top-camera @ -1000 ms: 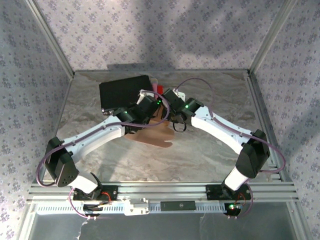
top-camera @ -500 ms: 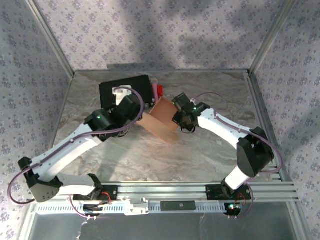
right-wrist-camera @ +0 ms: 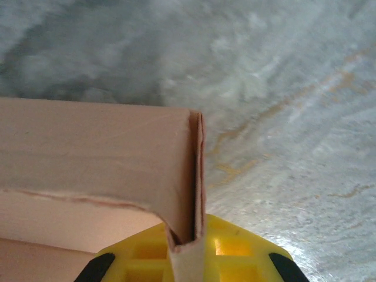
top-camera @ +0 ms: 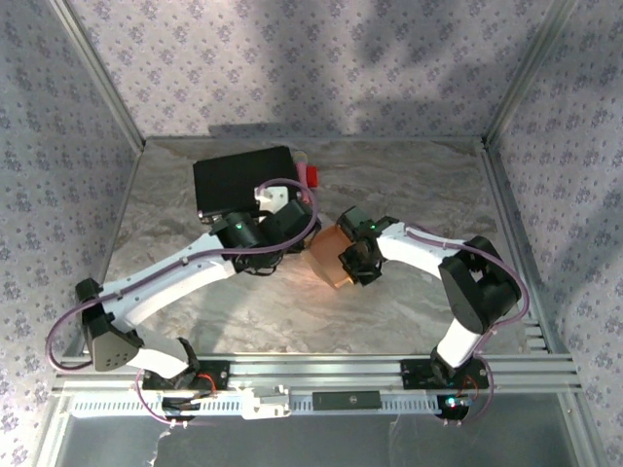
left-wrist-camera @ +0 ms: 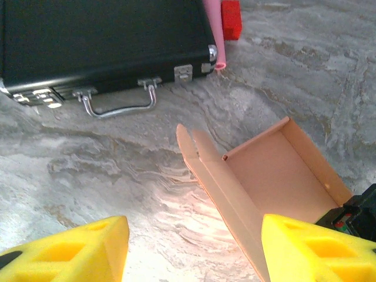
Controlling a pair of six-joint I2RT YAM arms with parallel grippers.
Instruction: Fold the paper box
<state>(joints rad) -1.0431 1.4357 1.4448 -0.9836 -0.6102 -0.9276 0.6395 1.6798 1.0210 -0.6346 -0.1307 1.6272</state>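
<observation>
While right jaws pinch it, the paper box [left-wrist-camera: 271, 175] lies before left jaws.

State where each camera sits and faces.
Top external: above and behind the bases, facing down on the table; both arms show.
Left wrist: faces down past the open left gripper at black case and paper box.
Right wrist: close on the paper box wall pinched in the right gripper.
All three share the paper box.
</observation>
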